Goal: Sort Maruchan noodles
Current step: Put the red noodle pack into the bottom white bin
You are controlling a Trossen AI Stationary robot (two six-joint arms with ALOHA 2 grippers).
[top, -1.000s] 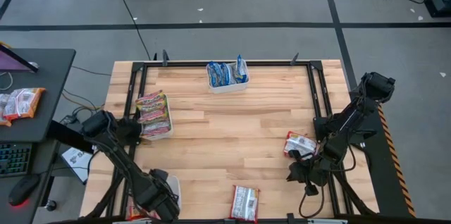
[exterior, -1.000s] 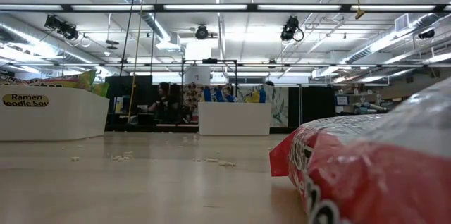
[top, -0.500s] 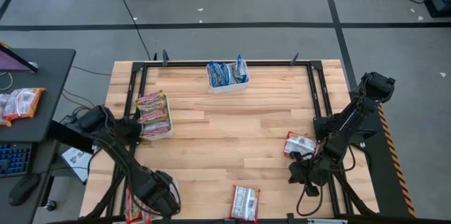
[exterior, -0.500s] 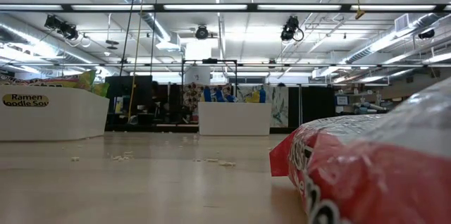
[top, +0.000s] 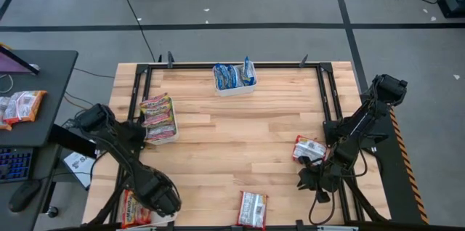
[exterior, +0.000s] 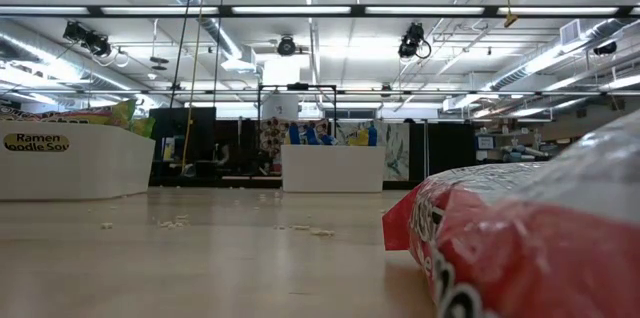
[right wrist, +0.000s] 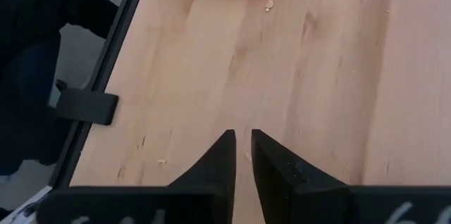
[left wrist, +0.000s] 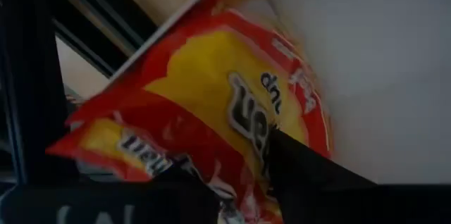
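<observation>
An orange-yellow and red noodle packet (left wrist: pixel 211 104) fills the left wrist view, and my left gripper (left wrist: pixel 232 178) is opening at its near end. From above, this packet (top: pixel 133 209) sits at the table's near left corner beside my left gripper (top: pixel 158 200), over a white tray (left wrist: pixel 380 76). My right gripper (right wrist: pixel 239 143) hovers over bare wood near the right edge, shut on nothing. A red-white packet (top: pixel 310 149) lies flat just beyond it. Another packet (top: pixel 253 209) lies at the near edge. My left gripper is opening with the packet's near end (left wrist: pixel 243 182) between its two fingers, slanting down from above. The packet reaches out beyond the fingers, tilted, over the white tray's rim (left wrist: pixel 176 34). The gripper hides whether it rests on the tray.
A white tray with blue packets (top: pixel 234 78) stands at the far edge, and a tray with red and green-yellow packets (top: pixel 158 118) at the left. Black frame rails (top: pixel 330 107) run along the table's sides. In the low view, a red packet (exterior: pixel 520 248) looms at the right.
My left gripper has rolled and shifted a little toward the table's left edge. The packet has turned with it, so more of its broad face shows from above. The white tray beside the gripper is now mostly covered by the arm.
</observation>
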